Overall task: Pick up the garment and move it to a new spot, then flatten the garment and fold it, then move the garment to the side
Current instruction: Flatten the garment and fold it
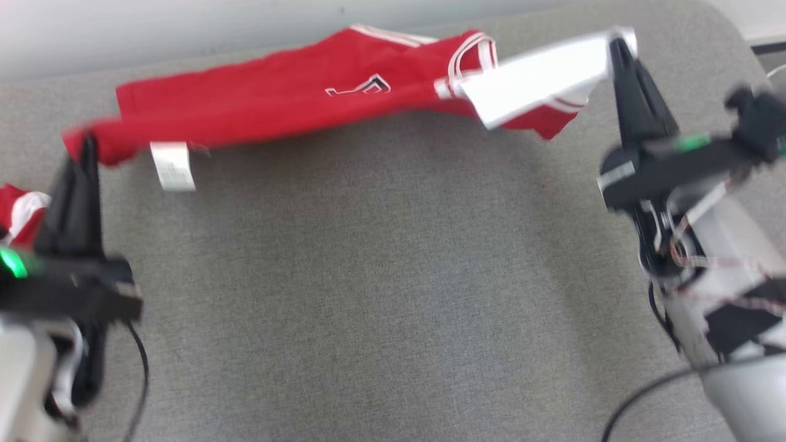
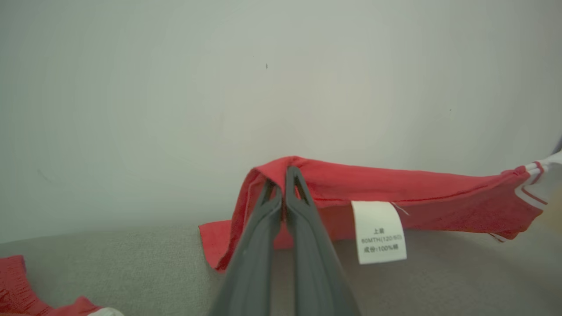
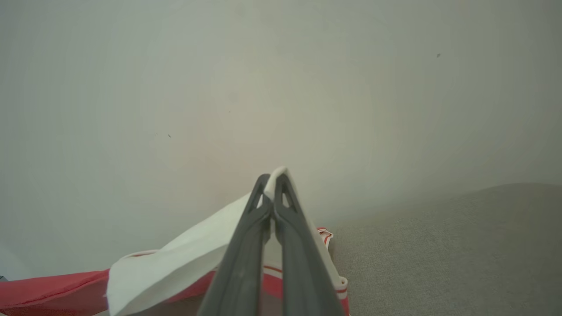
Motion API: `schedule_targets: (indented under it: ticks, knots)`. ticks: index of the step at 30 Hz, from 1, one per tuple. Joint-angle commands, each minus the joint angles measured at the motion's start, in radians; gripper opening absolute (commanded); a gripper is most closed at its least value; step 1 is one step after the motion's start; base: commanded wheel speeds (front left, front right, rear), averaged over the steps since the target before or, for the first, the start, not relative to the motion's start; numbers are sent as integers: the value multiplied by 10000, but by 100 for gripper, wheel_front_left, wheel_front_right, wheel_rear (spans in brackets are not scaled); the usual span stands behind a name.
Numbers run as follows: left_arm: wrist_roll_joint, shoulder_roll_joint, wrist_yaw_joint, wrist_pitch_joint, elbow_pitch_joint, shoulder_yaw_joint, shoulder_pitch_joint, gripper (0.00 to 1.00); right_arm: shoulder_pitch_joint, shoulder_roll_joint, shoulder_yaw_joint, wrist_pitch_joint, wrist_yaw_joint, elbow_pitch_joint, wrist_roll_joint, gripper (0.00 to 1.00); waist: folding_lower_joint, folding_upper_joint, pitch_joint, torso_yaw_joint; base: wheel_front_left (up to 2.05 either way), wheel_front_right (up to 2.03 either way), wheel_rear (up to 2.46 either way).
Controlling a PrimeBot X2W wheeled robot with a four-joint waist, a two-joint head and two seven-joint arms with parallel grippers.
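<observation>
A red garment (image 1: 288, 92) with white trim and a white panel hangs stretched above the grey table (image 1: 381, 276), held at both ends. My left gripper (image 1: 88, 142) is shut on its red left corner; in the left wrist view the fingers (image 2: 283, 193) pinch the cloth (image 2: 395, 184) beside a white care label (image 2: 380, 231). My right gripper (image 1: 617, 44) is shut on the white end; in the right wrist view the fingertips (image 3: 272, 184) clamp the white fabric (image 3: 175, 263). The garment sags slightly in the middle.
Another red and white piece of cloth (image 1: 21, 212) lies at the table's left edge, behind my left gripper, also seen as red cloth (image 2: 26, 294) in the left wrist view. A pale wall (image 1: 153, 24) runs along the table's far edge. Cables hang from both arms.
</observation>
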Motion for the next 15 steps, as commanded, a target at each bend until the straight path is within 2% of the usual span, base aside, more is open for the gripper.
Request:
schedule_targets:
  ticks: [1,6,12,15]
  knots:
    - [219,-204,60,-30,-246,278,810,0,789,-42,-293,-20,1,-366,-146,0,3,2,-261,27,0,0,0]
    - [623,-884,-90,-32,-560,715,2199,0,2405,143,-866,-20,1,-1110,-204,0,3,2,-501,126,0,0,0]
    - [1198,-1476,-215,-32,-667,1082,3270,0,3707,388,-1127,93,1,-1757,-346,0,3,2,-667,162,0,0,0]
    - [1279,-1954,-329,-31,-708,1494,3822,0,4358,522,-1226,269,1,-2052,-511,0,3,2,-795,156,0,0,0]
